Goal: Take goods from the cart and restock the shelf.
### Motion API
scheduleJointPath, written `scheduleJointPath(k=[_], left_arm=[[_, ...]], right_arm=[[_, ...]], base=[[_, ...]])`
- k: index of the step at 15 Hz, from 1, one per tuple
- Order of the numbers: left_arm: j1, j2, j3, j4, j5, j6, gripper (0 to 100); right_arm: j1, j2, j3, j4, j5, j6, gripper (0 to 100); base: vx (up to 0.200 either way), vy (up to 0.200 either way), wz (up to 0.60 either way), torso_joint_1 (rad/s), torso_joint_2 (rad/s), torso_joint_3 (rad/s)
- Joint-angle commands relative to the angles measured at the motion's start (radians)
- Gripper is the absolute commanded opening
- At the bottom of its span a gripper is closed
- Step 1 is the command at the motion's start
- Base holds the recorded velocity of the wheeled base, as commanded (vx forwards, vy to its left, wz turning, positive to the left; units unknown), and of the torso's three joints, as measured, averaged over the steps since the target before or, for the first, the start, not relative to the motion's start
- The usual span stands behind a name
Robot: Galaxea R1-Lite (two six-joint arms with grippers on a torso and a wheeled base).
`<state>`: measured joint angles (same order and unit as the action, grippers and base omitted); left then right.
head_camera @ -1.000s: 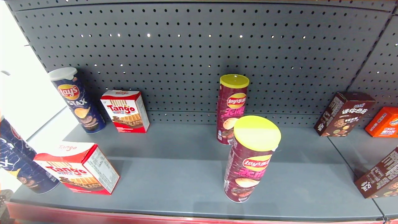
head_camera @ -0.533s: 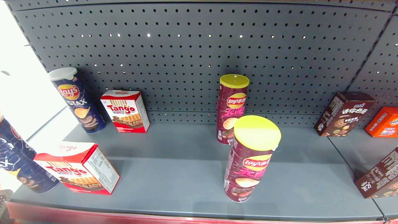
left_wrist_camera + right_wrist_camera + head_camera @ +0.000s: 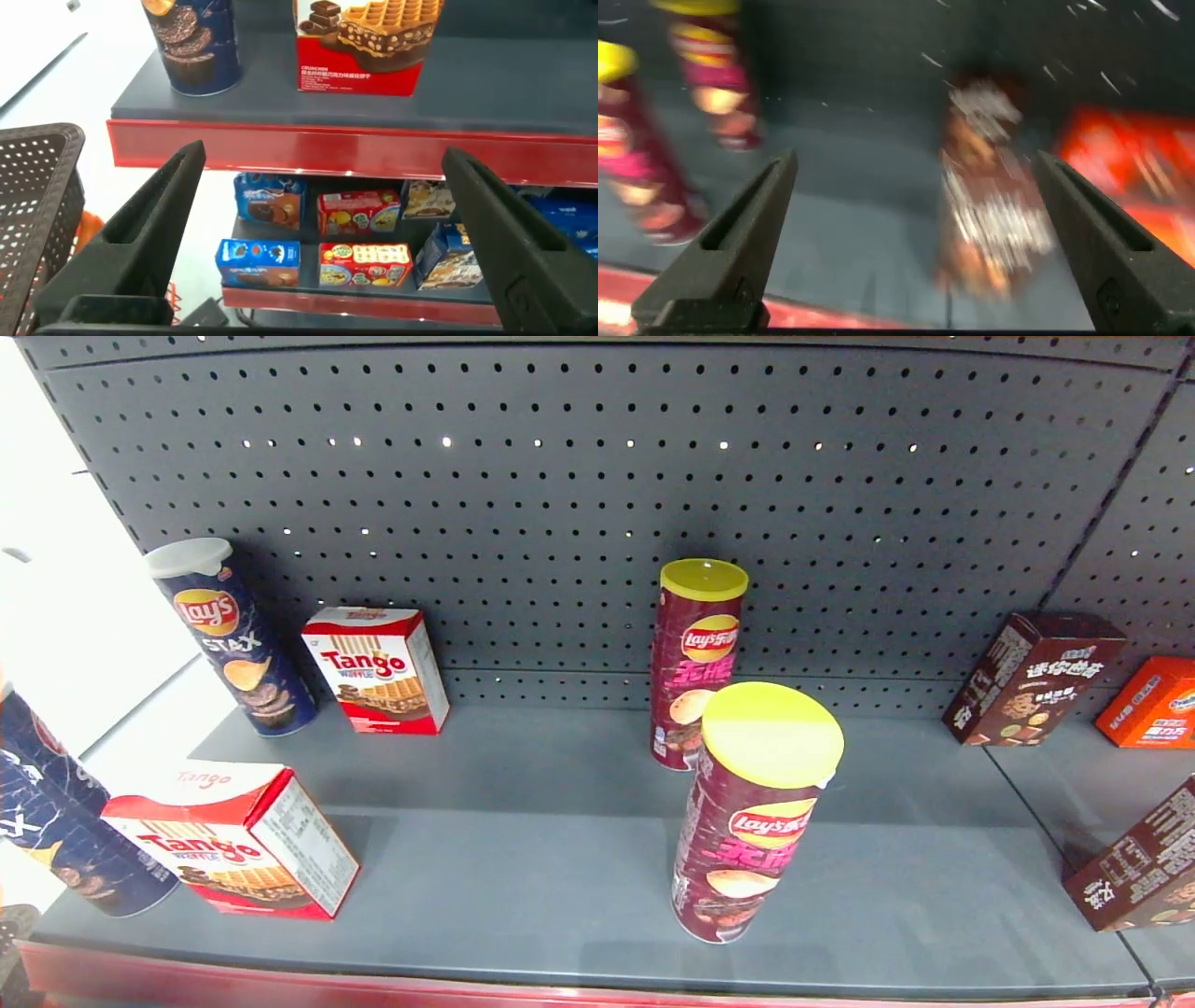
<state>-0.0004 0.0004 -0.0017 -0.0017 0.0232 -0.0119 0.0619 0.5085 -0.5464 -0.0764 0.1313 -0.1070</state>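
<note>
Holds left gripper [image 3: 322, 159] and right gripper [image 3: 915, 161] spread wide, nothing in either. Faces the shelf [image 3: 523, 868] with two maroon chip cans upright, front can [image 3: 747, 821] at 5 o'clock of rear can [image 3: 695, 663], wafer box [image 3: 378, 670] at its 9 o'clock. Shows cart basket [image 3: 37, 187] near left gripper

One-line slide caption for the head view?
Grey shelf: two maroon chip cans in the middle, blue cans and red wafer boxes left, brown boxes right.

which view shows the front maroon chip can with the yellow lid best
The head view: the front maroon cylindrical chip can with the yellow lid stands on the grey shelf, visible whole from lid to base. The right wrist view catches it at the edge, cut off and blurred.
</note>
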Motion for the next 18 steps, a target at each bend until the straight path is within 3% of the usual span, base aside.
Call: scheduleJointPath(k=[1,3,5,11,18], left_arm=[[0.000,0.004,0.002,-0.003,0.003,-0.005,100],[-0.001,0.004,-0.001,0.002,-0.002,0.000,100],[0.000,0.004,0.002,-0.001,0.004,-0.005,100],[0.000,0.004,0.000,0.000,0.001,-0.003,100],[0.000,0.004,0.000,0.000,0.000,-0.002,100]], right_arm=[[0.171,0.349,-0.185,-0.006,0.065,-0.100,100],[0.299,0.456,-0.222,-0.003,0.060,-0.100,100],[0.365,0.551,-0.216,-0.010,0.054,-0.102,100],[0.430,0.729,-0.179,-0.098,0.034,-0.103,100],[0.487,0.774,-0.136,-0.100,0.027,-0.115,100]], base=[[0.000,0.000,0.00,0.000,0.00,0.000],[0.000,0.000,0.00,0.000,0.00,0.000],[0.000,0.000,0.00,0.000,0.00,0.000],[0.000,0.000,0.00,0.000,0.00,0.000],[0.000,0.000,0.00,0.000,0.00,0.000]])
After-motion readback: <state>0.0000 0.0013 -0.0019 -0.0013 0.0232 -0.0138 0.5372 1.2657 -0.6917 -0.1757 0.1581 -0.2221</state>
